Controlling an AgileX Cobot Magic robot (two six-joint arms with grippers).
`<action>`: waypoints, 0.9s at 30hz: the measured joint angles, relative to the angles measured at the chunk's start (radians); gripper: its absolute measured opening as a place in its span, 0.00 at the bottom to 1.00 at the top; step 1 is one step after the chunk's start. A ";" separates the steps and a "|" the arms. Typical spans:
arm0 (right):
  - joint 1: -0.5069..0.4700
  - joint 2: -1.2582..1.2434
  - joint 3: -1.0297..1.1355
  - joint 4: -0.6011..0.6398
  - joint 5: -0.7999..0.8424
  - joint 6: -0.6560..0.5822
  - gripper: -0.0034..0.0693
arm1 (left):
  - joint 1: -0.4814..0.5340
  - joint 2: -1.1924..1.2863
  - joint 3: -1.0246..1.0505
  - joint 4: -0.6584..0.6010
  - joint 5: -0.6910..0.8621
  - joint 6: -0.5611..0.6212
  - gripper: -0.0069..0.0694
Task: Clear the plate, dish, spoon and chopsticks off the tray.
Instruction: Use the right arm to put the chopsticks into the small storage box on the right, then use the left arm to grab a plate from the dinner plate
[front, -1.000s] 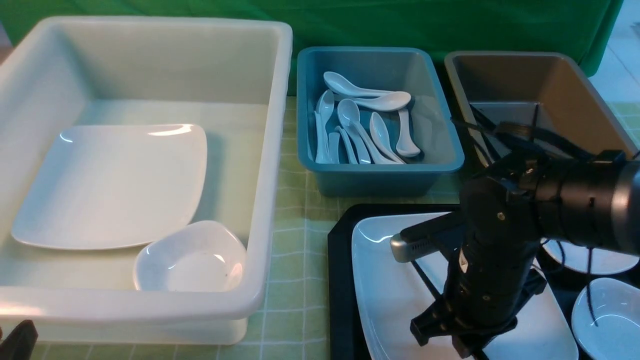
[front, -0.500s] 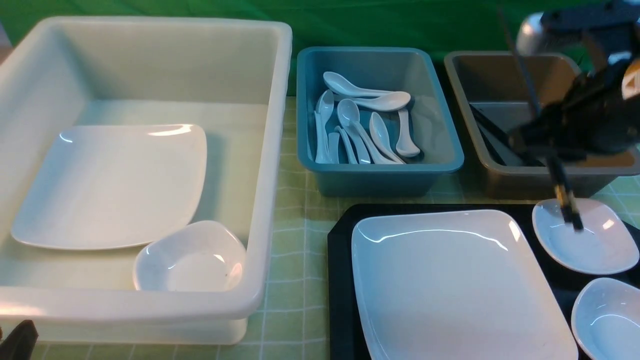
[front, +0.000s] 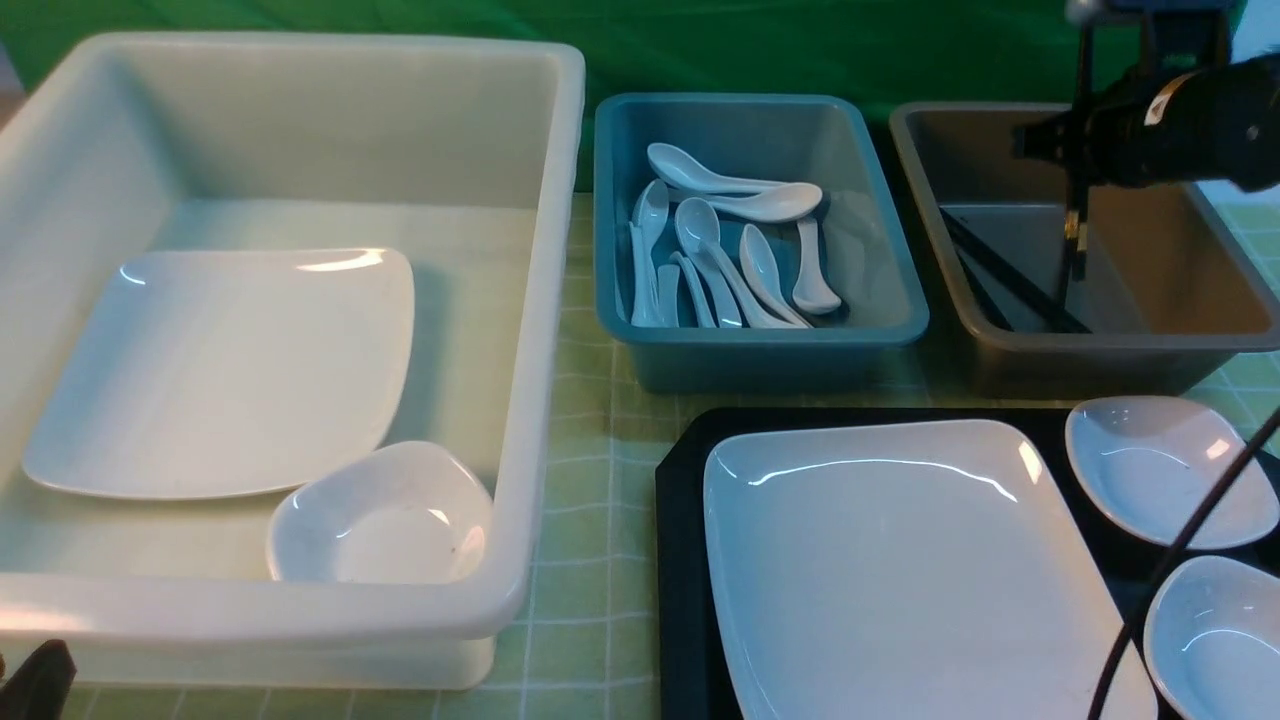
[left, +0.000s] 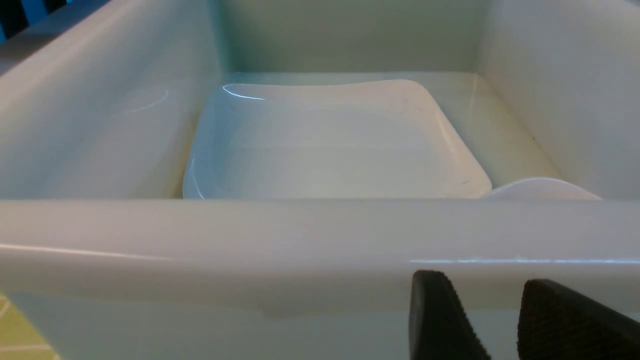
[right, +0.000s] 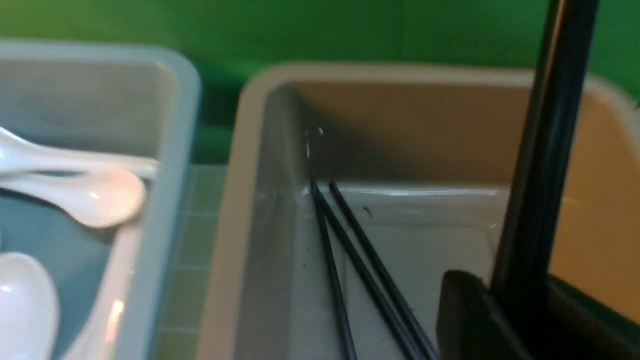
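My right gripper (front: 1082, 140) is shut on the black chopsticks (front: 1075, 215), which hang upright over the brown bin (front: 1100, 345). In the right wrist view the held chopsticks (right: 547, 165) rise from the gripper (right: 520, 310). The large white plate (front: 900, 570) lies on the black tray (front: 680, 560), with two small white dishes (front: 1165, 470) (front: 1215, 630) to its right. No spoon shows on the tray. My left gripper (left: 495, 325) is open and empty, just outside the near wall of the white tub (left: 300, 235).
Other chopsticks (right: 350, 260) lie in the brown bin. The teal bin (front: 760, 350) holds several white spoons (front: 720, 250). The white tub (front: 540, 300) holds another plate (front: 220, 370) and a small dish (front: 380, 515). A black cable (front: 1180, 560) crosses the tray's right side.
My right arm has lifted off the tray with the chopsticks and moved back and right, from above the plate to above the brown bin. The left arm has not moved.
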 joint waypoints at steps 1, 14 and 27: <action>0.000 0.020 0.000 0.000 0.000 0.000 0.29 | 0.000 0.000 0.000 0.000 0.000 0.000 0.39; -0.001 -0.177 -0.054 0.000 0.404 -0.064 0.18 | 0.000 0.000 0.000 0.000 0.000 0.000 0.39; 0.000 -0.669 -0.029 0.013 0.972 -0.187 0.04 | 0.000 0.000 0.000 0.010 0.000 0.003 0.39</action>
